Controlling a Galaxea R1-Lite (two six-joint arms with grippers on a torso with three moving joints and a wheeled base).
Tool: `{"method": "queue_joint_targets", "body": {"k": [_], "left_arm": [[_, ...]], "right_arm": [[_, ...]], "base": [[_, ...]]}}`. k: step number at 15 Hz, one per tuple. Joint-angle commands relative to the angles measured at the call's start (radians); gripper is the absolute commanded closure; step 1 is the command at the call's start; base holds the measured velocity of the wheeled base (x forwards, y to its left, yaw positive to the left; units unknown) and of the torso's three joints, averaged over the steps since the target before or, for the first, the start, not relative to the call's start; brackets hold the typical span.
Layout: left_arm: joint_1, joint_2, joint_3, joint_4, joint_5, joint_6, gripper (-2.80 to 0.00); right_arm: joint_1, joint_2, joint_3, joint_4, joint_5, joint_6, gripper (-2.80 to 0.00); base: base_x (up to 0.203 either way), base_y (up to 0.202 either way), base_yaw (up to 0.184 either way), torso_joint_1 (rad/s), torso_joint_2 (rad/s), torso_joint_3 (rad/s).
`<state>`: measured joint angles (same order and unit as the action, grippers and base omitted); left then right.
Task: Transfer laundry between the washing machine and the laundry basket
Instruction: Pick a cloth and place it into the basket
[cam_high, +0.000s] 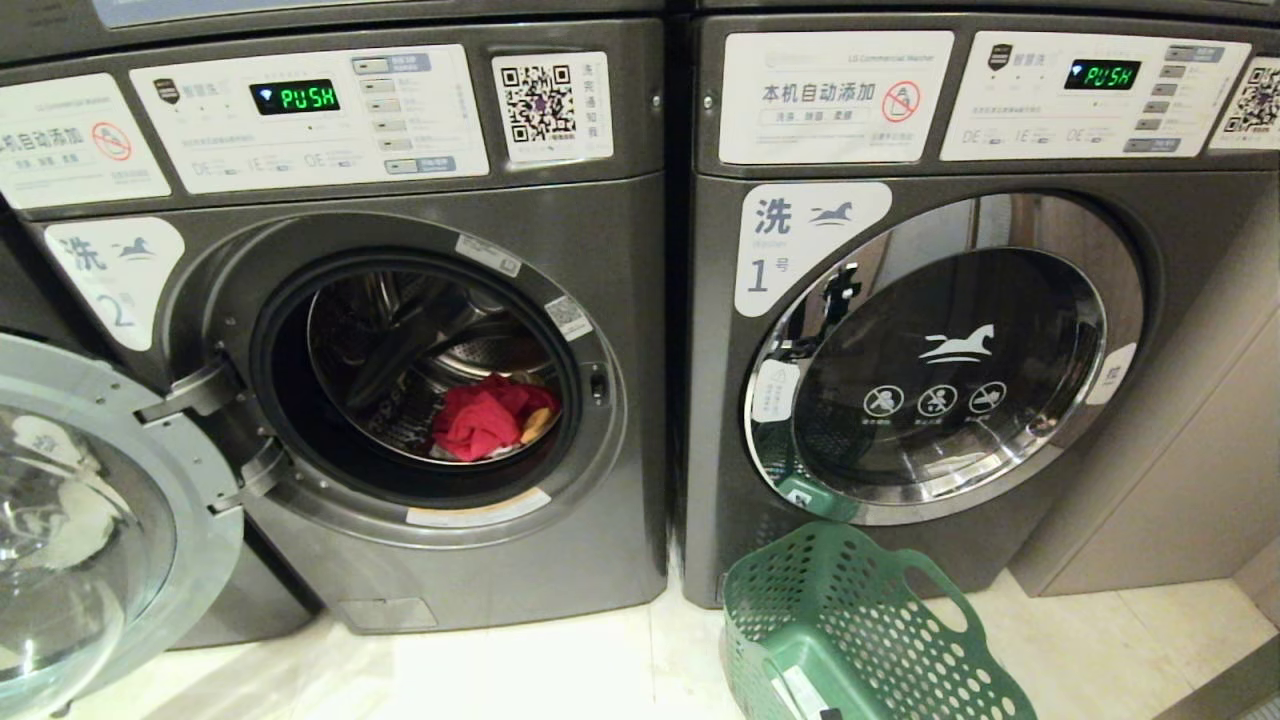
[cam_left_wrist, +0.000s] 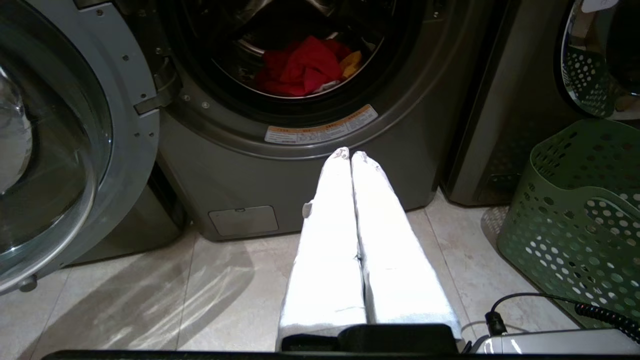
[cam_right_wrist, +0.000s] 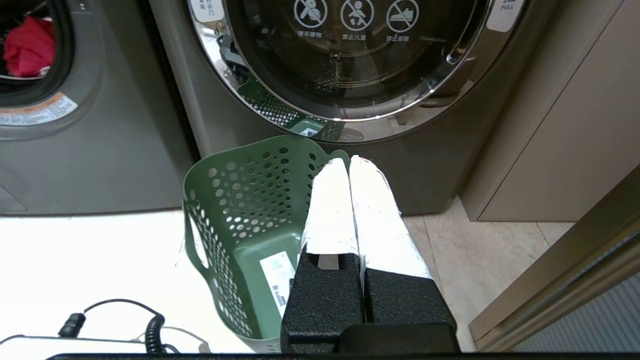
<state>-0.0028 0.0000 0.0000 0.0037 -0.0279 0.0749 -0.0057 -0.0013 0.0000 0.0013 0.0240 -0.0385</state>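
Head view shows you two grey front-loading washers side by side; the left washing machine (cam_high: 400, 380) has its round door (cam_high: 90, 520) swung wide toward your left, and a crumpled red garment (cam_high: 485, 418) lies at the bottom of the steel drum with a scrap of orange cloth (cam_high: 536, 424) touching its right side. A green perforated laundry basket (cam_high: 860, 640) stands on the tiled floor in front of the right washer (cam_high: 950, 350), whose door is shut. Neither arm appears in this view. The left wrist view gives you the left gripper (cam_left_wrist: 350, 154), fingers pressed together and holding nothing, low over the floor and aimed at the open drum. The right wrist view gives you the right gripper (cam_right_wrist: 348, 162), likewise clenched and empty, hanging just beside the basket's rim; only this view lets you look down into the basket, which seems to hold no clothes. Expect the red garment to be light, soft and floppy: pinch a raised fold near its middle, and watch for it dragging the orange piece along.
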Motion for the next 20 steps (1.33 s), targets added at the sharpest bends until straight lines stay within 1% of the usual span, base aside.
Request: {"method": "queue_joint_targets", "body": {"k": [1,4,20], "left_arm": [[0.000,-0.002,0.000,0.001,0.000,0.000,0.00],[0.000,-0.002,0.000,-0.001,0.002,-0.001,0.00],[0.000,-0.002,0.000,0.001,0.000,0.000,0.00]], "right_arm": [[-0.002,0.001,0.000,0.000,0.001,-0.001,0.00],[0.000,0.001,0.000,-0.001,0.002,-0.011,0.00],[0.000,0.001,0.000,0.000,-0.001,0.002,0.00]], "base": [[0.001,0.150,0.004,0.002,0.00,0.007],[0.000,0.197,-0.003,0.003,0.00,0.003],[0.000,0.195,-0.002,0.001,0.00,0.002]]}}
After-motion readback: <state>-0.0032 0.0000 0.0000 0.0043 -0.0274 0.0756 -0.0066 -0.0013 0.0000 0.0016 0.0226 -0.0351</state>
